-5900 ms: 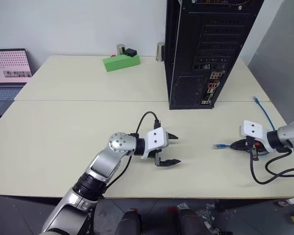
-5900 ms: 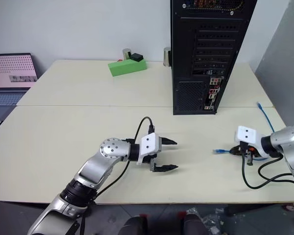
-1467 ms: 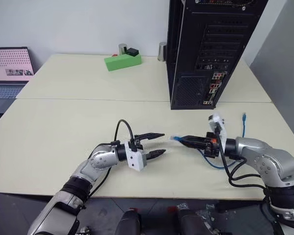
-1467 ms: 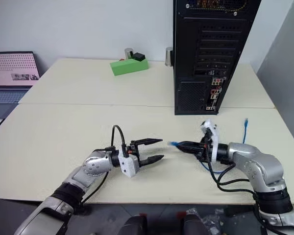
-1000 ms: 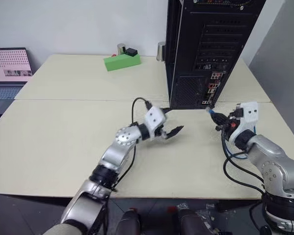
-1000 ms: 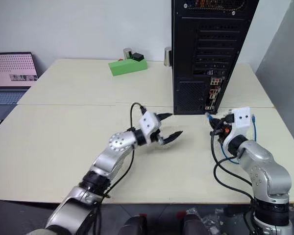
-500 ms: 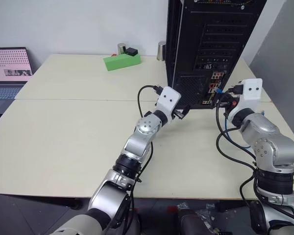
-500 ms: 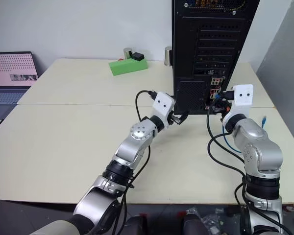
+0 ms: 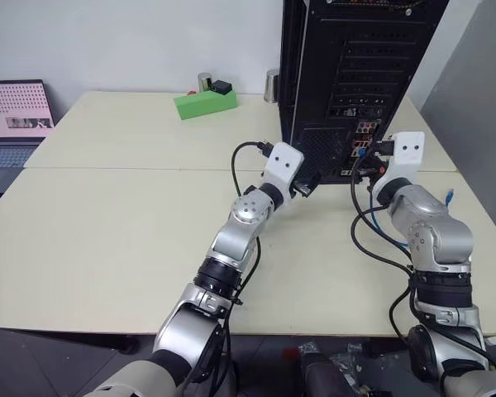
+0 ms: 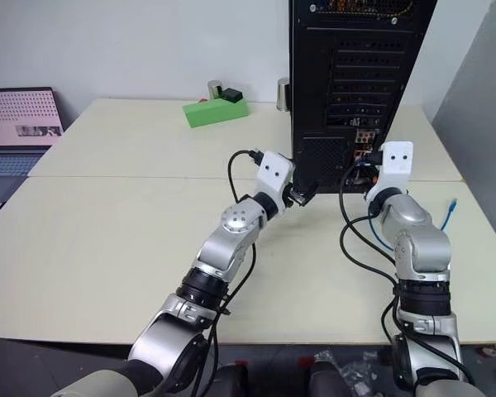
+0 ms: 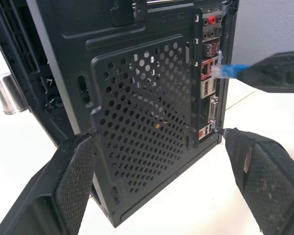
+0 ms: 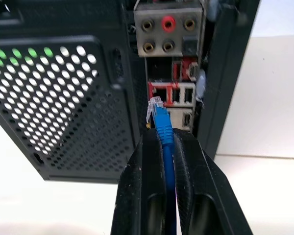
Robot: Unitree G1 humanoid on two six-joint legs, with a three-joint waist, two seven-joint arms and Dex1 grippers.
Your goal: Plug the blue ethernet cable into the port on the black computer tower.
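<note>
The black computer tower point(image 9: 347, 83) stands at the back of the table, its rear toward me, with a column of coloured ports point(image 12: 172, 93) beside the mesh vent point(image 11: 147, 117). My right gripper point(image 12: 162, 139) is shut on the blue ethernet cable point(image 12: 164, 132), held level in front of the ports. The clear plug point(image 12: 154, 108) sticks out past the fingers and sits right at the red-framed ports; I cannot tell whether it touches. My left gripper point(image 9: 307, 184) is open, its fingers spread either side of the tower's lower rear corner. The cable's other end point(image 9: 451, 197) lies on the table.
A green block point(image 9: 205, 104) and a metal cylinder point(image 9: 270, 85) stand at the back of the table point(image 9: 107, 207). A laptop point(image 9: 15, 116) sits at far left. A grey panel point(image 9: 479, 99) rises close on the right. Black robot cables point(image 9: 372, 240) loop below my right wrist.
My right gripper has carried the plug forward from the table's right side up to the tower's port column. My left gripper has risen and moved in to the tower's lower rear corner.
</note>
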